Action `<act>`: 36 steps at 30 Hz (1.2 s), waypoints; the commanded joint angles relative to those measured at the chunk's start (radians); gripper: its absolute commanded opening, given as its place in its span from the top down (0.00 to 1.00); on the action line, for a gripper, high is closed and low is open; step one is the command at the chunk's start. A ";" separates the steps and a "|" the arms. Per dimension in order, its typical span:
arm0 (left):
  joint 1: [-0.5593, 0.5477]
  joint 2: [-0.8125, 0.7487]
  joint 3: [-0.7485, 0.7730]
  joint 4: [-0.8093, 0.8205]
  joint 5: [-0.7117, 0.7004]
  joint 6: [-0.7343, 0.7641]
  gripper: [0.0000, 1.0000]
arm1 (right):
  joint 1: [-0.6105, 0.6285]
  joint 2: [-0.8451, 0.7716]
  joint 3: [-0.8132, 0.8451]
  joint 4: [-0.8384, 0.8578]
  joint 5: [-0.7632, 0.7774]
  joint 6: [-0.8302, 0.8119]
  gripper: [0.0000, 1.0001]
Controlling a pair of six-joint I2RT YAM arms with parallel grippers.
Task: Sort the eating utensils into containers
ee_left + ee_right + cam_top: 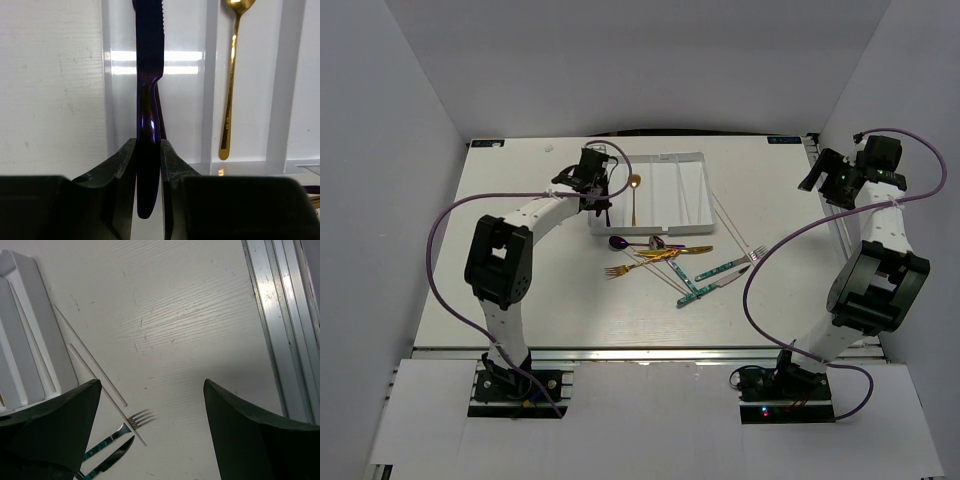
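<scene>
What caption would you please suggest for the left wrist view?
Left gripper holding a dark purple serrated knife over the white plastic tray, beside a gold spoon.

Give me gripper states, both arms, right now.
Left gripper: shut on the purple knife.
Right gripper: open, holding nothing.

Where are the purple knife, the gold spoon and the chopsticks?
purple knife (149,107), left wrist view, neck of the handle
gold spoon (230,90), left wrist view, middle of handle
chopsticks (90,355), right wrist view, middle of upper stick
</scene>
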 commanded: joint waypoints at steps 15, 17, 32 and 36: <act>-0.001 0.101 0.064 0.127 0.054 0.098 0.92 | 0.002 -0.016 0.017 0.040 0.005 -0.014 0.11; -0.001 0.114 0.084 0.126 0.057 0.101 0.73 | 0.002 -0.018 0.017 0.040 0.003 -0.014 0.11; -0.001 -0.113 0.040 0.156 0.187 0.168 0.24 | 0.256 -0.152 -0.072 0.030 -0.132 -0.490 0.21; -0.054 -0.234 -0.014 0.158 0.364 0.281 0.24 | 0.338 -0.225 -0.185 0.053 -0.067 -0.535 0.18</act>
